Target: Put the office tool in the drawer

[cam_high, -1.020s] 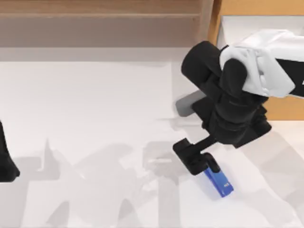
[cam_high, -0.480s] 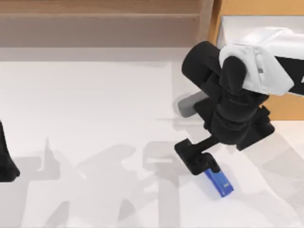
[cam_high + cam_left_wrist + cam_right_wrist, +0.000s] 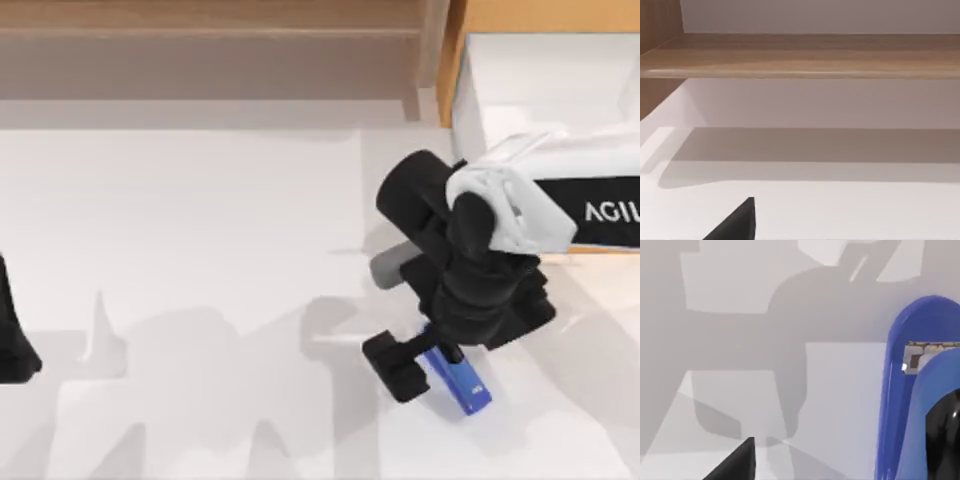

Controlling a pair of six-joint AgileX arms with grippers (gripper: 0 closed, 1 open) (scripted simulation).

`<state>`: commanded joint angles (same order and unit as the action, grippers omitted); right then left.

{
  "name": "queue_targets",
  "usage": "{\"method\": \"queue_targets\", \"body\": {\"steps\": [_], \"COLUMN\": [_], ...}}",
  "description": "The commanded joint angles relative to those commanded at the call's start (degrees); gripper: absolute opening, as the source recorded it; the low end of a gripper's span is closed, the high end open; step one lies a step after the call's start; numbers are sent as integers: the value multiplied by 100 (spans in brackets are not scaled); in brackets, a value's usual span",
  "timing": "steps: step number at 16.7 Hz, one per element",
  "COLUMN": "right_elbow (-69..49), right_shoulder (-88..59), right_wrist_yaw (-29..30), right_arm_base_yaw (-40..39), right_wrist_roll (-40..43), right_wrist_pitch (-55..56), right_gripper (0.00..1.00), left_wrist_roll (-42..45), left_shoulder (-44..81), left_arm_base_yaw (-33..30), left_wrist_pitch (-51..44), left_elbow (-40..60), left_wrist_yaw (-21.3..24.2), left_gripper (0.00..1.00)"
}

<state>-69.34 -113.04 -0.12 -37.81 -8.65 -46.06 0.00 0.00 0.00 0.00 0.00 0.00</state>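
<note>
**Right claw lowered over stapler; drawer interior now more exposed**

Since the earlier frames the right arm has swung toward the near edge of the bench, so its white housing covers less of the drawer and the claw now sits directly at the stapler's end instead of just above it.

Right claw (image 3: 425, 368): low over the bench, fingers spread, one black finger (image 3: 398, 366) left of the stapler and the other against its upper end. It straddles the stapler; whether the pads press on it, I cannot tell.

Stapler (image 3: 458, 380): blue, lying flat on the white bench (image 3: 200, 220), right of centre near the front edge, angled, well apart from the drawer. In the right wrist view its blue body (image 3: 910, 390) looms close, with a silvery metal part showing near one end.

Writing: white letters "AGIL" on the black band of the right arm, cut off at the frame edge.

Drawer (image 3: 520, 80): open at the bench's far right, white inside, tan wood surround.

Wooden shelf unit (image 3: 210, 45): runs along the far side; the left wrist view shows its long plank (image 3: 800, 55) above bare bench.

Left claw (image 3: 12, 335): parked at the left edge.
</note>
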Motion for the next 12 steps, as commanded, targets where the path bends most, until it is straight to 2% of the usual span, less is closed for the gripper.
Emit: {"method": "queue_targets", "body": {"steps": [4, 12], "right_elbow": [44, 44], "right_shoulder": [-41, -41], "right_wrist_yaw": [0, 0], "right_arm_base_yaw": [-3, -3], "right_wrist_roll": [-1, -1], "right_wrist_pitch": [64, 64], "right_gripper": [100, 40], "left_wrist_roll": [0, 0], "left_shoulder": [0, 0], "left_arm_base_yaw": [0, 0], "left_wrist_pitch": [0, 0], "left_elbow": [0, 0], "left_wrist_yaw": [0, 0], "left_gripper": [100, 100]}}
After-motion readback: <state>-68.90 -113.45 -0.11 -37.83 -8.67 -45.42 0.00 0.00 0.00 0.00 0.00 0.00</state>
